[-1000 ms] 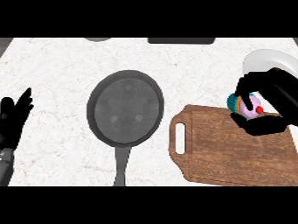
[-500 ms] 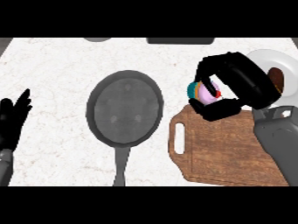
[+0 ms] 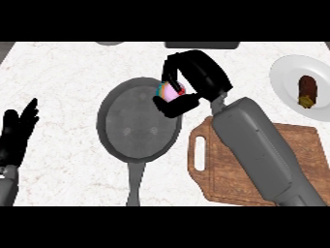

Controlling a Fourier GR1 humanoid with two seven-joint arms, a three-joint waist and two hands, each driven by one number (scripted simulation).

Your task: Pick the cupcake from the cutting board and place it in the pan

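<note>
The right hand (image 3: 193, 82) curls around the cupcake (image 3: 172, 91), holding it over the pan's (image 3: 137, 122) upper right rim. Right of the pan, the board (image 3: 307, 160) lies on a white marbled counter (image 3: 60, 72); a plate (image 3: 290, 77) sits beyond. The left hand (image 3: 14, 135) rests open, left of the pan.

There is one view only, from the robot's head. It looks steeply down at the top of the counter (image 3: 67, 72), and it is not mirrored. The right forearm (image 3: 257, 150) enters from the lower edge and crosses over the cutting board (image 3: 317, 160) up to the right hand (image 3: 200, 77). Just left of this hand lies the pan (image 3: 135, 126), and to its right, well apart, stands a plate (image 3: 285, 80). The left hand (image 3: 14, 138) shows far to the left, near the edge.
</note>
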